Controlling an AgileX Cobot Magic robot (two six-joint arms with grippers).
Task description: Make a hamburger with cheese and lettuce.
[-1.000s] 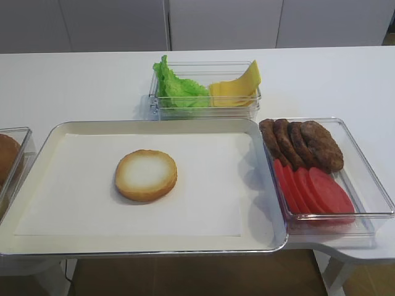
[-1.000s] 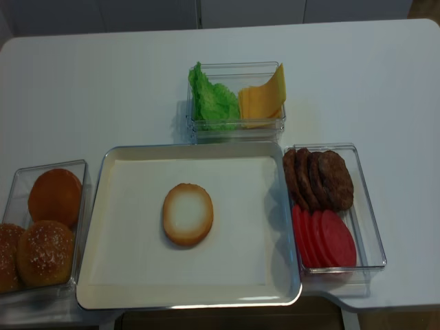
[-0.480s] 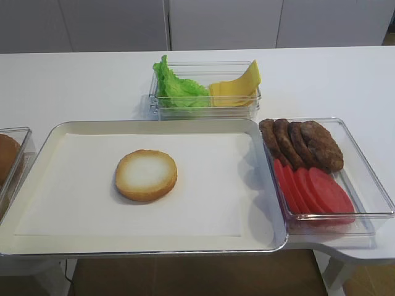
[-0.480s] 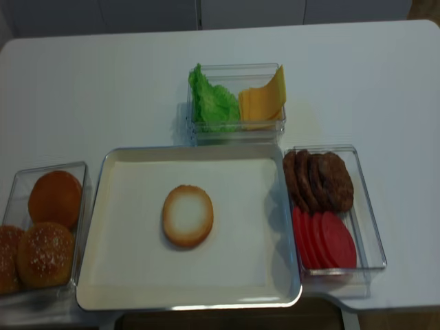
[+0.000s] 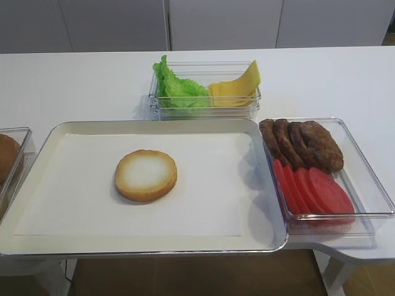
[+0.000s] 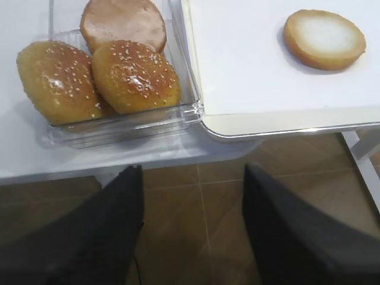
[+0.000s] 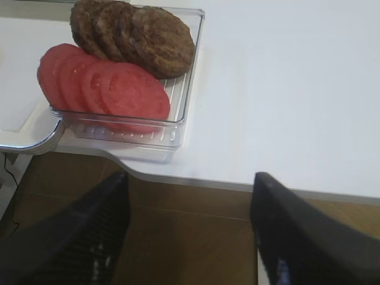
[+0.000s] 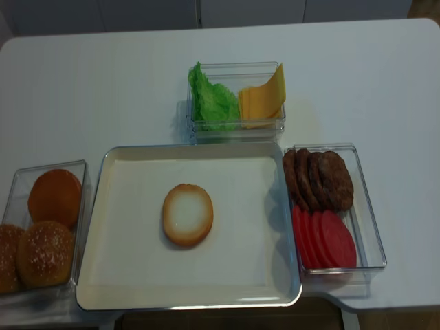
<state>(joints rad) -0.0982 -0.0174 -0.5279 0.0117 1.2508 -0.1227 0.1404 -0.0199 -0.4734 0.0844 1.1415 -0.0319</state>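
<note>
The hamburger is a single bun half (image 5: 145, 175) with a pale cut face, lying on the white paper of the metal tray (image 5: 154, 126); it also shows in the other overhead view (image 8: 188, 214) and the left wrist view (image 6: 324, 38). The lettuce (image 5: 176, 87) and the cheese (image 5: 237, 85) share a clear box at the back (image 8: 237, 69). My left gripper (image 6: 193, 228) is open and empty, just past the table's front edge near the bun box. My right gripper (image 7: 189, 228) is open and empty, off the front right corner. Neither gripper shows in the overhead views.
A clear box on the right (image 5: 364, 179) holds brown patties (image 5: 300, 143) and red tomato slices (image 5: 315, 188). A clear box on the left (image 8: 17, 179) holds several sesame bun tops (image 6: 135, 76). Brown floor lies below both grippers.
The bun box on the left stays in the same place between frames. The bun half, lettuce and cheese have not moved.
</note>
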